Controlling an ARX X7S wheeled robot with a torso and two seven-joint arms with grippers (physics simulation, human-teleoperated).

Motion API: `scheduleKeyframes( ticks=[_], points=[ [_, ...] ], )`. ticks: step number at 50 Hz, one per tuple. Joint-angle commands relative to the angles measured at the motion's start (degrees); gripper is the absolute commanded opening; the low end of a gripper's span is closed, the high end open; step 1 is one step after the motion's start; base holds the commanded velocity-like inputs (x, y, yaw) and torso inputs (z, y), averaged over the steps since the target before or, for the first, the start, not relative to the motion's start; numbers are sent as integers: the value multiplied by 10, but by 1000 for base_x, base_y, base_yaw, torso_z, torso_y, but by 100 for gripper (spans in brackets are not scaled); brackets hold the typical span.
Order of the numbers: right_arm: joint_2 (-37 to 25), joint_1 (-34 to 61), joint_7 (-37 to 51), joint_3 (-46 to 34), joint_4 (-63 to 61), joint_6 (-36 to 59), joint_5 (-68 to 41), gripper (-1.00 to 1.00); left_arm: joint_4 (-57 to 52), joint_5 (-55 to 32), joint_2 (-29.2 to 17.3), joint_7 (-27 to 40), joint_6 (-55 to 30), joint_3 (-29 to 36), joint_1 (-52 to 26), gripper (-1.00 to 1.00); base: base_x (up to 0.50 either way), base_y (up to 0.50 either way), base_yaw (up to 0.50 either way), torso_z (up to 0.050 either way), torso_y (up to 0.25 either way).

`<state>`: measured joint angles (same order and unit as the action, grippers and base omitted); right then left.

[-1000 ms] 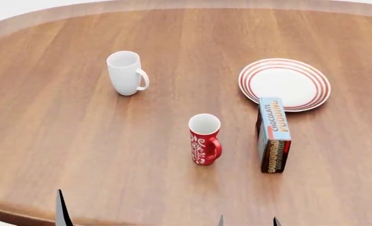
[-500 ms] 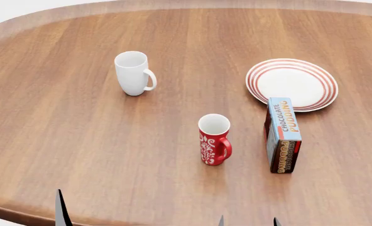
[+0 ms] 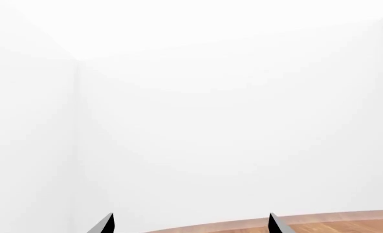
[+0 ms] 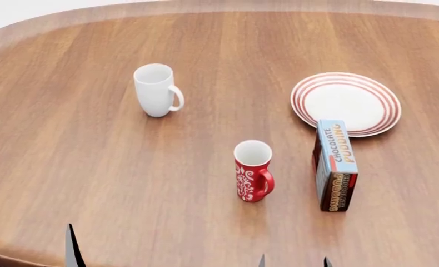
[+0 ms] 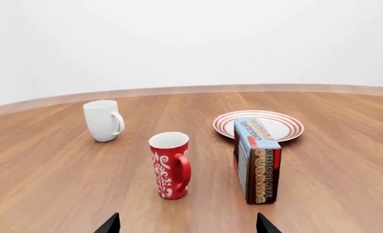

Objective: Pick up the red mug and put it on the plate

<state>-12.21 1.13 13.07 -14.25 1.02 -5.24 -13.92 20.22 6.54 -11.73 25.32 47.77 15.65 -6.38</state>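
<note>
Warm brown wood with long grain covers the whole bench [image 4: 93, 167], whose rounded far edge curves across the top of the head view. Behind it stand plain white walls, seen in both wrist views, with a corner line in the upper left of the left wrist view.

The red mug [image 4: 253, 171] stands upright just right of centre in the head view, its handle turned toward the lower right of the frame, its white inside showing. The plate [image 4: 346, 103] lies flat in the upper right of the frame, well apart from the mug. A chocolate pudding box [image 4: 335, 165] stands on edge between them, just beside the plate's near rim; whether it touches the rim cannot be told. A white mug [image 4: 157, 90] stands upright in the upper left part of the frame.

The right gripper [image 4: 294, 261] shows only as two dark fingertips at the bottom edge of the head view, spread apart and empty, with the red mug above them and slightly to the left. In the right wrist view the red mug [image 5: 170, 165] stands above the gap between the tips. The left gripper [image 4: 26, 247] sits at the lower left corner of the head view, tips parted, holding nothing, far from the red mug.
</note>
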Motion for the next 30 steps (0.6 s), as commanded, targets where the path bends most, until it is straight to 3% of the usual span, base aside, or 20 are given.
scheduleKeyframes(
  ticks=[1, 30],
  points=[
    [-2, 0, 1, -2, 0, -3, -4, 100, 0, -1, -2, 3, 1, 4, -1, 100, 102, 0, 0, 0, 0],
    [-7, 0, 8, -8, 0, -8, -9, 100, 1, 1, -7, 14, 2, 11, -3, 100, 101, 0, 0, 0, 0]
  ],
)
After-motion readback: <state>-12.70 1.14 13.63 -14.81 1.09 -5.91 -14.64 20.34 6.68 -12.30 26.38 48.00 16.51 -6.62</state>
